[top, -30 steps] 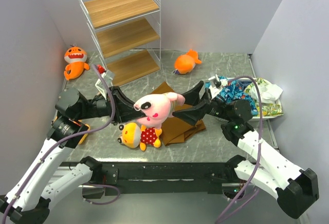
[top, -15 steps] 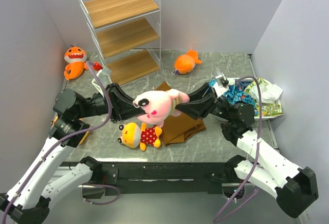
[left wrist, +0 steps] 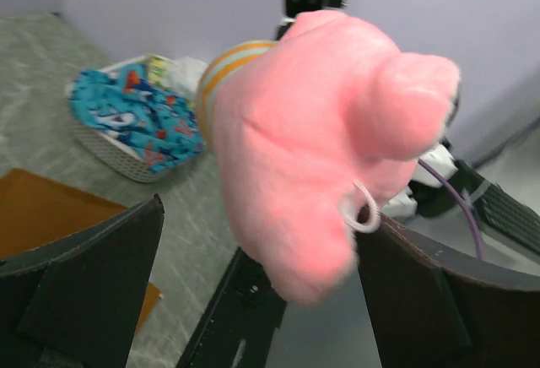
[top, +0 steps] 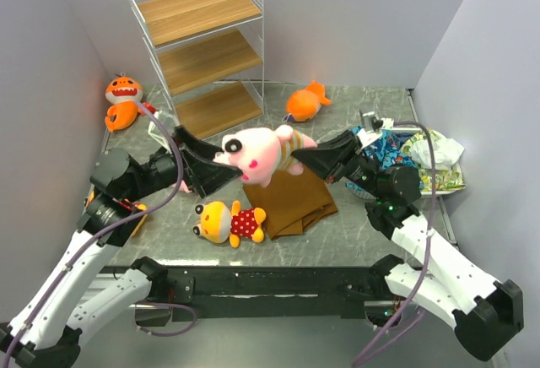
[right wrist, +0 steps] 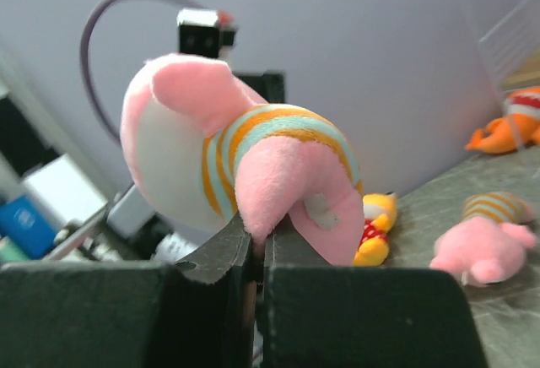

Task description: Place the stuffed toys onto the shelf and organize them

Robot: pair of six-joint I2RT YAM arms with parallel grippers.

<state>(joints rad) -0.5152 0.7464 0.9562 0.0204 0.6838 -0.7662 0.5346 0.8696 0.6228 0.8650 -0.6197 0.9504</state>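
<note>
A pink stuffed toy (top: 257, 150) with a yellow-striped body hangs in the air over the table's middle. My right gripper (top: 299, 159) is shut on its leg (right wrist: 257, 216). My left gripper (top: 224, 165) stands open around its head (left wrist: 321, 140), with the right finger (left wrist: 439, 300) close beside it. A yellow toy in a red polka-dot outfit (top: 229, 220) lies on the table below. Two orange sharks (top: 124, 100) (top: 305, 102) lie either side of the white wire shelf (top: 202, 47) at the back. A second pink toy (right wrist: 485, 233) lies on the table.
A folded brown cloth (top: 291, 199) lies under the held toy. At the right, a white basket (top: 451, 184) holds colourful patterned fabric (top: 396, 150). Grey walls close in on the left, back and right.
The right gripper has closed on the pink toy's leg and the left gripper has opened off its head. The toy has risen and shifted toward the back.
</note>
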